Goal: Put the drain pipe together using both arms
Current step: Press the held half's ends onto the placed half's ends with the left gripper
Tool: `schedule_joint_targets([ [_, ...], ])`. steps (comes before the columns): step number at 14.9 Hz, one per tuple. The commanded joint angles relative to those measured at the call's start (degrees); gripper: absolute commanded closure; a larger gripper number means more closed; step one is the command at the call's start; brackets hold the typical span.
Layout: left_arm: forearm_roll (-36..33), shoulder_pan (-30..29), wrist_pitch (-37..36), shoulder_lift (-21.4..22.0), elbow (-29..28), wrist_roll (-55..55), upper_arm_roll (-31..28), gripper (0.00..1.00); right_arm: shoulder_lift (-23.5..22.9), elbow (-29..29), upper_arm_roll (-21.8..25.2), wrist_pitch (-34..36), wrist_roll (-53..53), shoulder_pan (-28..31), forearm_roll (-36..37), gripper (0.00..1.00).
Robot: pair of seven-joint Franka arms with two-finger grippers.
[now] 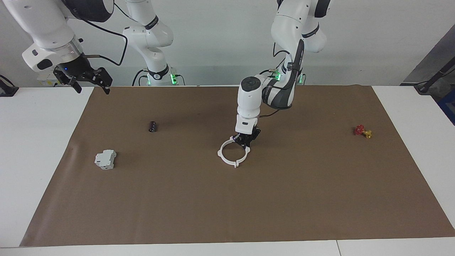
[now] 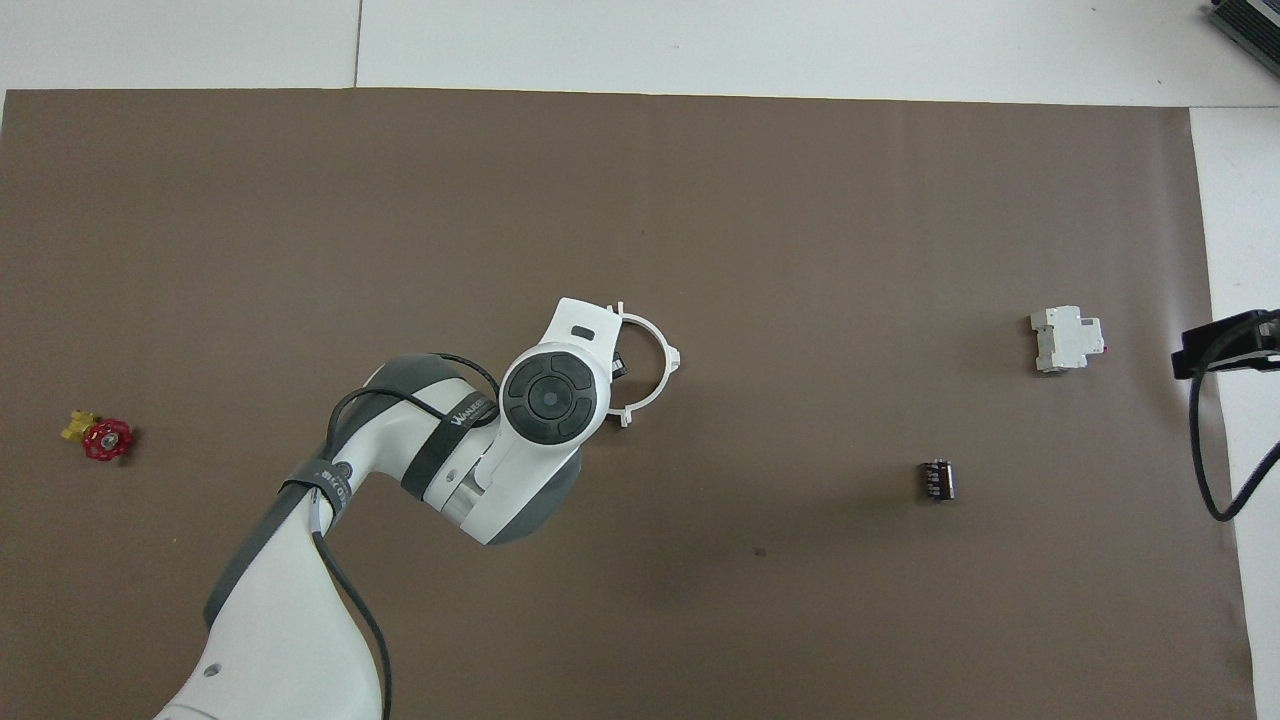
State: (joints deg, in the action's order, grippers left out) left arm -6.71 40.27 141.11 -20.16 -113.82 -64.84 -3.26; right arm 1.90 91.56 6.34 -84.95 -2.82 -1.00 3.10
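Note:
The drain pipe [image 1: 223, 161] is a white ring of two half-ring pieces with small end tabs, lying in the middle of the brown mat. It also shows in the overhead view [image 2: 655, 333], partly under the left wrist. My left gripper [image 1: 245, 139] points down onto the part of the ring's rim nearest the robots, its fingers closed on the rim. In the overhead view the white housing and a black bit of this gripper [image 2: 615, 365] show. My right gripper [image 1: 89, 83] waits, raised and open, over the mat's edge at the right arm's end [image 2: 1225, 345].
A grey-white boxy block [image 1: 105, 159] [image 2: 1067, 339] and a small black cylinder [image 1: 153, 126] [image 2: 937, 480] lie toward the right arm's end. A red and yellow valve [image 1: 362, 131] [image 2: 100, 436] lies toward the left arm's end.

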Motion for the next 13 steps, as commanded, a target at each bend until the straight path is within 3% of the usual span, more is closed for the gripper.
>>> schedule_joint_targets([
  [1, -1.4, 1.0, 1.9, -0.7, -0.3, -1.3, -1.0, 1.00, 1.3, 1.2, -0.3, 0.0, -1.4, 0.6, 0.0, 0.00],
  [10, -1.4, 1.0, 2.5, -0.8, -0.3, -1.3, -1.0, 1.00, 1.3, 1.2, -0.3, 0.0, -1.4, 0.6, 0.0, 0.00],
  [11, -1.4, 1.0, 2.4, -0.8, -0.3, -1.3, -1.0, 0.86, 1.3, 1.2, -0.3, 0.0, -1.4, 0.6, 0.0, 0.00],
  [12, -1.4, 1.0, 2.3, -0.8, -0.3, -1.2, -1.0, 0.40, 1.3, 1.2, -0.3, 0.0, -1.4, 0.6, 0.0, 0.00],
  [13, -1.5, 1.0, 2.1, -0.8, -0.4, -1.2, -1.0, 0.00, 1.3, 1.2, -0.3, 0.0, -1.4, 0.6, 0.0, 0.00],
])
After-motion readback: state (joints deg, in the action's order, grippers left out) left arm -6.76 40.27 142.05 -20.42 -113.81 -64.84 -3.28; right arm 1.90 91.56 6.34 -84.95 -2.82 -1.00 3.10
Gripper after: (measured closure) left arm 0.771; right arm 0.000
